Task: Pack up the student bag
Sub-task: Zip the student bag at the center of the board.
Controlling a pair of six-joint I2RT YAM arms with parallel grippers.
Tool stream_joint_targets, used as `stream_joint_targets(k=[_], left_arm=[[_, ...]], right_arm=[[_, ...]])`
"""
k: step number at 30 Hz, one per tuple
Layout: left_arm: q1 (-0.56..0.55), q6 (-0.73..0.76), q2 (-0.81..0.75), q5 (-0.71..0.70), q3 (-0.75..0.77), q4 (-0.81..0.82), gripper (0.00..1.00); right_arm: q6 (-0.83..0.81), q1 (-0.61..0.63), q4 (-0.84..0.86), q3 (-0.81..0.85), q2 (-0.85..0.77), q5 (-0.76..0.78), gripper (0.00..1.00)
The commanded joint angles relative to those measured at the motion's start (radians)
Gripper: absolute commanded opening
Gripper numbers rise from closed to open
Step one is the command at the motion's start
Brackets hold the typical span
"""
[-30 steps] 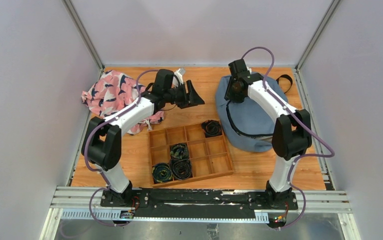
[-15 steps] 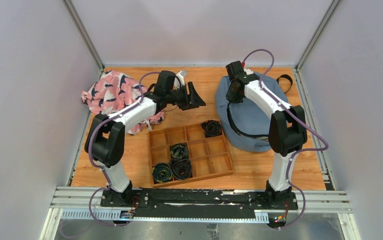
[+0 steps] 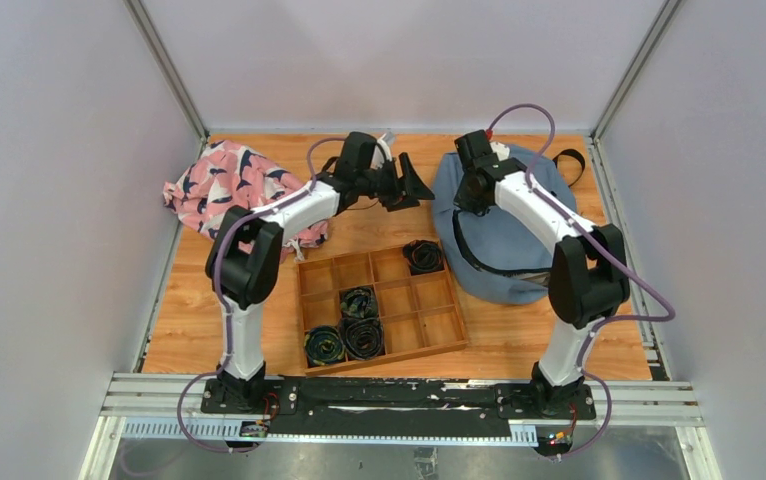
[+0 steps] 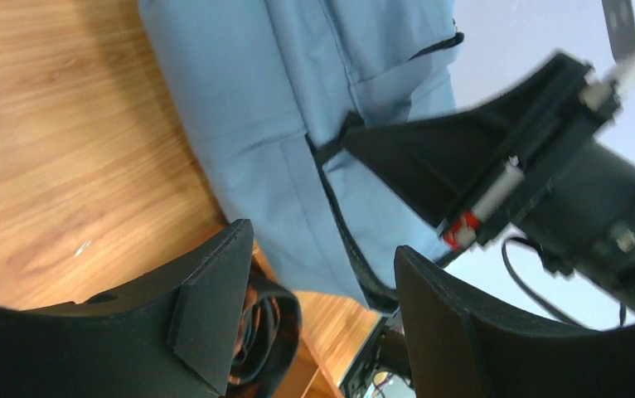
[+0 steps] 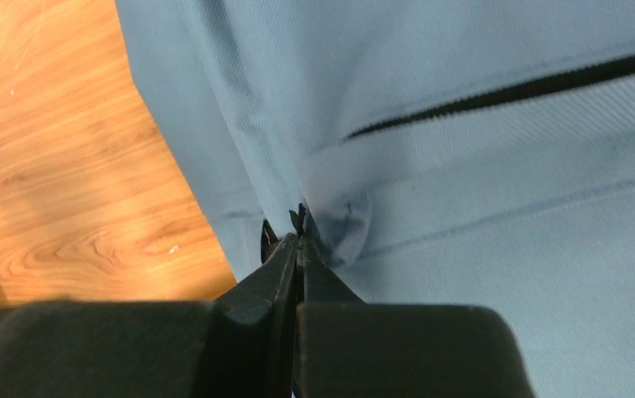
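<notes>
Right pincer: clamped on puckered fold of soft slate-blue fabric backpack
Left pincer: apart, hovering near backpack's left edge

Part of student bag — under right arm

The student bag is matt slate-blue woven cloth with a fine twill rib and dark toothed zipper lines. The surface beneath it shows orange-brown wood grain with a faint sheen, and the tray is plain matt wood. The left gripper has smooth, matt black plastic jaws.
</notes>
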Motion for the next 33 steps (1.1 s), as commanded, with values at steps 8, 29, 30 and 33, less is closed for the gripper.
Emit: stream_joint_targets(k=[8,29,30,33], left_arm=[[-0.026,-0.086,0.167,0.029,0.168,0.038,0.68],[-0.078,-0.051,0.289,0.013,0.313,-0.06,0.62],[-0.078,-0.05,0.29,0.013,0.313,-0.061,0.61],[-0.079,-0.05,0.283,0.005,0.302,-0.056,0.61]], right_arm=[[-0.031,0.021,0.095,-0.175,-0.167,-0.018,0.0],[0.011,0.015,0.124,-0.258,-0.247,-0.042,0.27],[0.021,0.009,0.124,-0.255,-0.24,-0.046,0.32],[0.048,-0.007,0.127,-0.245,-0.224,-0.064,0.37]])
